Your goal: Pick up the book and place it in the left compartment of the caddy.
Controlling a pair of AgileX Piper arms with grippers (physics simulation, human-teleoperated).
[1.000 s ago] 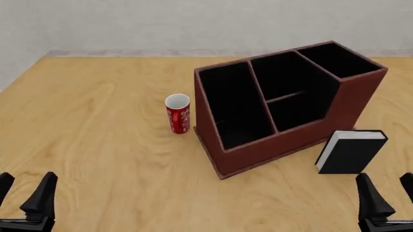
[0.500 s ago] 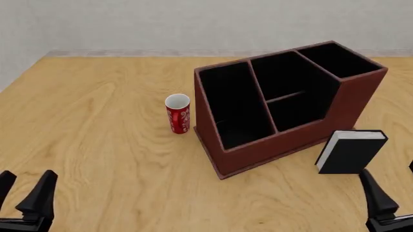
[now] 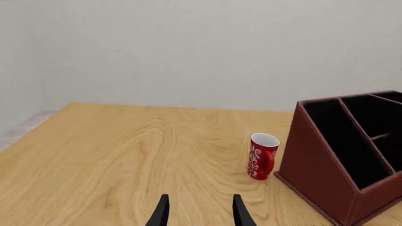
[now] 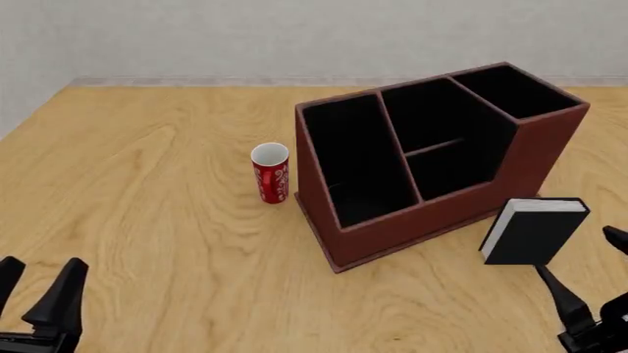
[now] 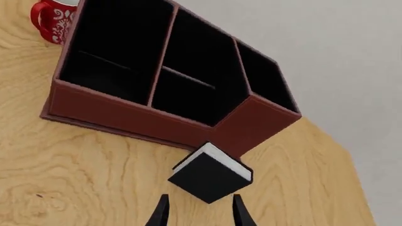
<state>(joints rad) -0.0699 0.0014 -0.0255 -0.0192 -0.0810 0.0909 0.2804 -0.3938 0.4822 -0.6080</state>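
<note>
Black hardcover book with white page edges (image 4: 533,232) stands upright on the wooden table (image 4: 147,184), just ahead of the right gripper (image 4: 589,294), touching nothing. Right fingers (image 5: 161,214) spread apart, empty; book sits beyond their tips, rotated relative to them. Left gripper (image 4: 40,294) parted too, idle, well away. Reddish-brown caddy (image 4: 510,165) beside the book; long left compartment (image 4: 358,162) vacant. Best approach: square the wrist to the covers, straddle the book, clamp across covers, not page edges.

Front view high, facing forward-down; wrist views low, forward; all share caddy (image 4: 432,169), mug (image 4: 270,173).
</note>
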